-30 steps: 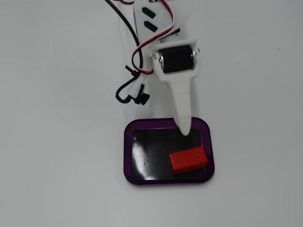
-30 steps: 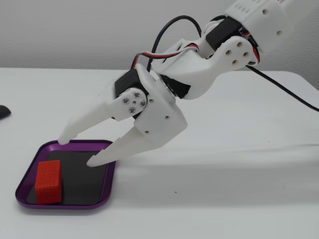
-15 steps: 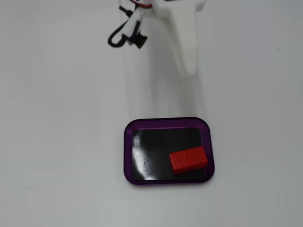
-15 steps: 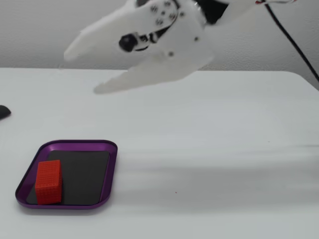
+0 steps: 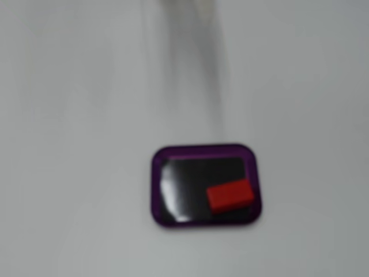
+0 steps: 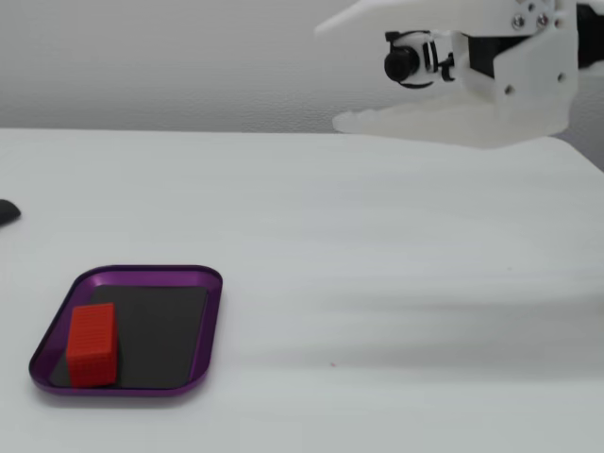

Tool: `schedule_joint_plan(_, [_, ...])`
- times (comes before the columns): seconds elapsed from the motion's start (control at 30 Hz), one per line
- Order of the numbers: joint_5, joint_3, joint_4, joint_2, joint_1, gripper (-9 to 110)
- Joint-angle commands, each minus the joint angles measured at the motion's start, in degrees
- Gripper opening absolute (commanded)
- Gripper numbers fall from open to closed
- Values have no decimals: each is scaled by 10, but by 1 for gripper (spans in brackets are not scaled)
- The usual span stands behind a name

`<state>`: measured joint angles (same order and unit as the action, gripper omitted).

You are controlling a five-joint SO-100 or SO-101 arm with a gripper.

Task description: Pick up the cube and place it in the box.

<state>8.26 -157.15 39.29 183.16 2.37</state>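
This looks like a robotics test bench, a lab or hobbyist setup rather than a home room or kitchen. A bare white counter (image 6: 377, 283) runs back to a plain pale wall (image 6: 170, 57), with nothing domestic on it. At the far right a white printed-plastic arm (image 6: 514, 66) hangs over the counter, carrying a small black camera (image 6: 406, 61). On the near left lies only a purple tray (image 6: 151, 276) holding a red block (image 6: 92, 344).
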Motion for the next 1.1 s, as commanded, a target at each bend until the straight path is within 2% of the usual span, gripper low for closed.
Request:
schedule_joint_plan(0.0, [0,-80,13,102,0,14])
schedule_joint_plan(0.33, [-17,-111,130,62,0,14])
schedule_joint_plan(0.47, [-73,-111,139,62,0,-2])
schedule_joint_plan(0.77, [-83,-111,147,62,0,0])
schedule_joint_plan(1.07, [-66,-91,218,62,1,-1])
